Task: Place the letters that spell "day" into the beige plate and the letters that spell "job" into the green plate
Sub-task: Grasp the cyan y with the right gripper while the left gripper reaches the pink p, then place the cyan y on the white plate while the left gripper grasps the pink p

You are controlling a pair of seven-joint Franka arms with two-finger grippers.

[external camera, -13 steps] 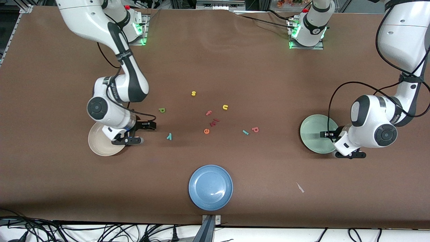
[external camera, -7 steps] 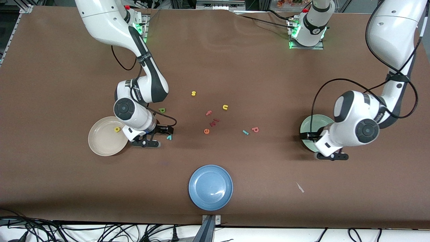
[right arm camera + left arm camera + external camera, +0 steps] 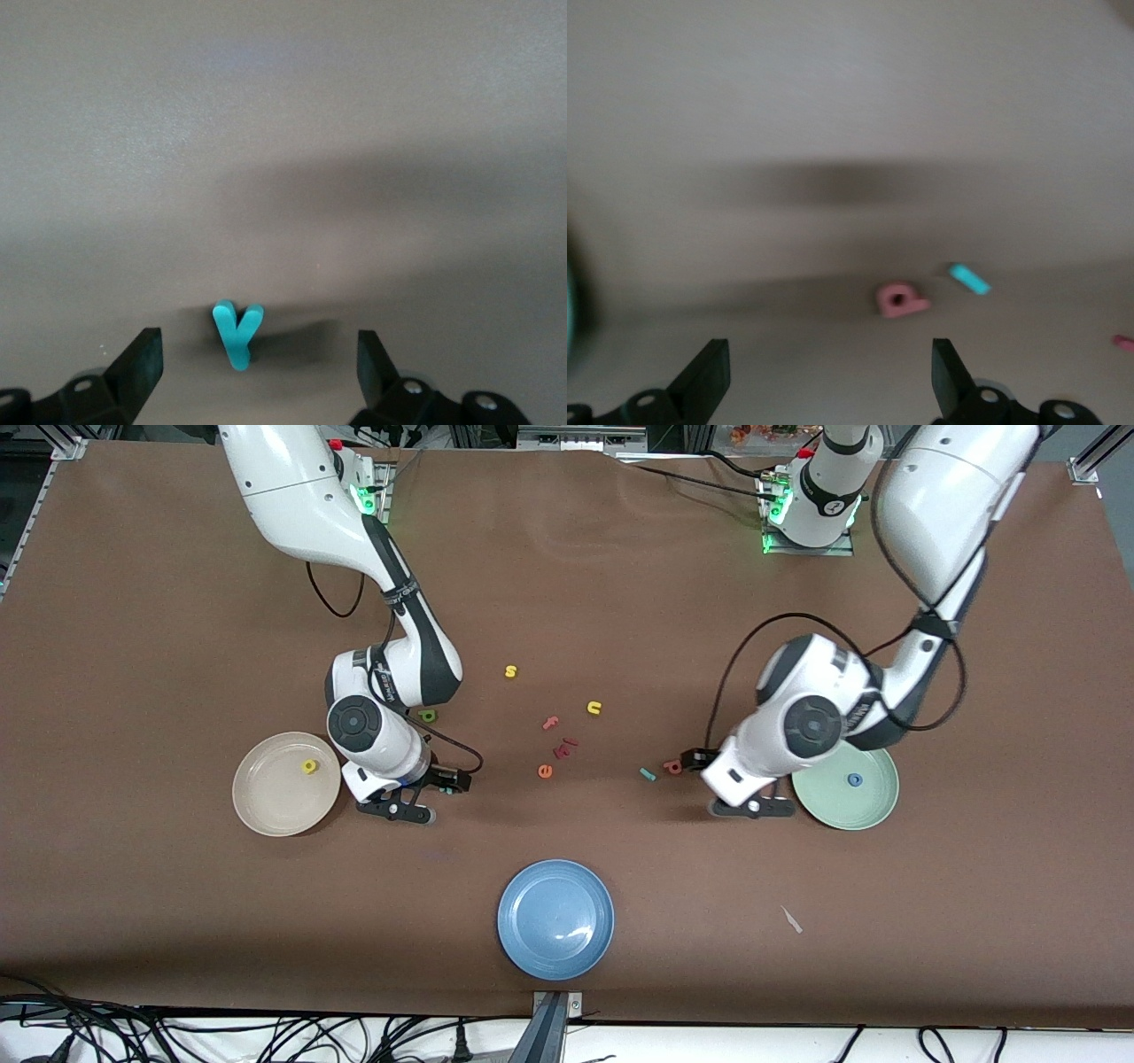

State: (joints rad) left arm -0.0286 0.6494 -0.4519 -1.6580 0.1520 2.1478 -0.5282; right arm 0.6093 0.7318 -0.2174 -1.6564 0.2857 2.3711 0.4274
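The beige plate point(image 3: 266, 806) holds a yellow letter with a hole point(image 3: 308, 766). My right gripper point(image 3: 438, 797) is low over the table beside that plate, open, with the teal y point(image 3: 236, 334) lying between its fingers point(image 3: 142, 363). The dark green d point(image 3: 428, 715) lies by the right arm's wrist. The green plate point(image 3: 842, 810) holds the blue o point(image 3: 855, 780). My left gripper point(image 3: 702, 782) is open and empty next to the green plate. The pink b point(image 3: 673, 766) point(image 3: 901, 299) and the teal j point(image 3: 648, 774) point(image 3: 970, 278) lie just ahead of it.
A blue plate point(image 3: 555, 919) sits near the table's front edge. Loose letters lie mid-table: yellow s point(image 3: 510, 671), yellow u point(image 3: 594, 708), pink f point(image 3: 551, 723), orange e point(image 3: 545, 771) and a small red piece point(image 3: 565, 748). A white scrap point(image 3: 791, 919) lies nearer the front camera.
Both grippers left their plates and moved toward mid-table. The right one now straddles the teal y; the left one has come up to the pink b. The yellow letter and the blue o now show in their plates.
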